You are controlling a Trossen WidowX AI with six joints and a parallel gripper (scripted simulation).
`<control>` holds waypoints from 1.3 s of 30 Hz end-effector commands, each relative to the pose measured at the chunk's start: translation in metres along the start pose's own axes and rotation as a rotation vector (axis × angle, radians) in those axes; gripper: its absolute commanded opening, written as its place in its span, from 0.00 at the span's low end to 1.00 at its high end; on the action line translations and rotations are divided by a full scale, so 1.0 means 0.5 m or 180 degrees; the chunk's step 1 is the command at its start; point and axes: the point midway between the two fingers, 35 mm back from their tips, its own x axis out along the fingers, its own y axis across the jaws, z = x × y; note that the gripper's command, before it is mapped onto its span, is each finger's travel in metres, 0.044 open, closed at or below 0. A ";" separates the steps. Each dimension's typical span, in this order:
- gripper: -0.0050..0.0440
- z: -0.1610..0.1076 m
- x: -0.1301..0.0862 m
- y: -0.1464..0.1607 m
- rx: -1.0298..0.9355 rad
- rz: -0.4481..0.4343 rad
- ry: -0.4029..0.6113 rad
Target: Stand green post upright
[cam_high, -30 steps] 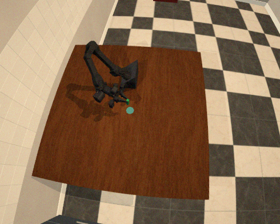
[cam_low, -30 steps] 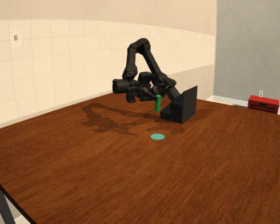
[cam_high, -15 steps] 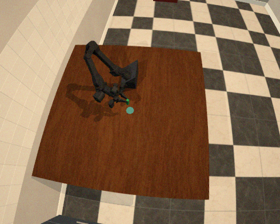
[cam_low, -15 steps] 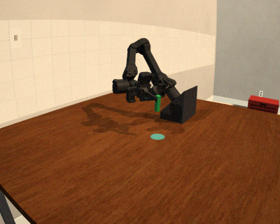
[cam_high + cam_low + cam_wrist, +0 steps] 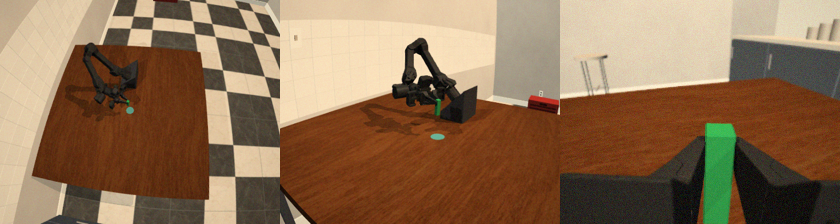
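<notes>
Wrist view shows the green post (image 5: 719,170) pinched between the 2 dark fingers, one flat face against each, so the gripper (image 5: 719,175) is nearly closed and clamped on the post with only the post's width between its jaws. The post is a plain square-section bar with sharp edges and smooth, even faces; it looks rigid and probably light, and the smooth sides could slip if the squeeze were weak, so 2 opposite flat faces make a sensible place to hold, as is done here. From the exterior view the grip sits near the upper end, leaving most of the length hanging free below the fingers. In that view the green post (image 5: 437,107) hangs in the air with its long axis close to vertical, top end at the gripper (image 5: 432,100) and bottom end pointing down at the table (image 5: 366,177), clearly above the wood. It is not over the target: the cyan circle (image 5: 437,136) lies nearer the camera on the table, and from above the green post (image 5: 128,102) sits just beside the cyan circle (image 5: 130,110), toward the arm.
</notes>
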 end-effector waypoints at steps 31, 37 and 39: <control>0.15 -0.148 0.011 -0.003 -0.0026 -0.0045 -0.0025; 0.15 -0.165 0.019 -0.003 -0.0022 -0.0035 -0.0010; 0.15 -0.168 0.021 -0.003 -0.0021 -0.0034 -0.0010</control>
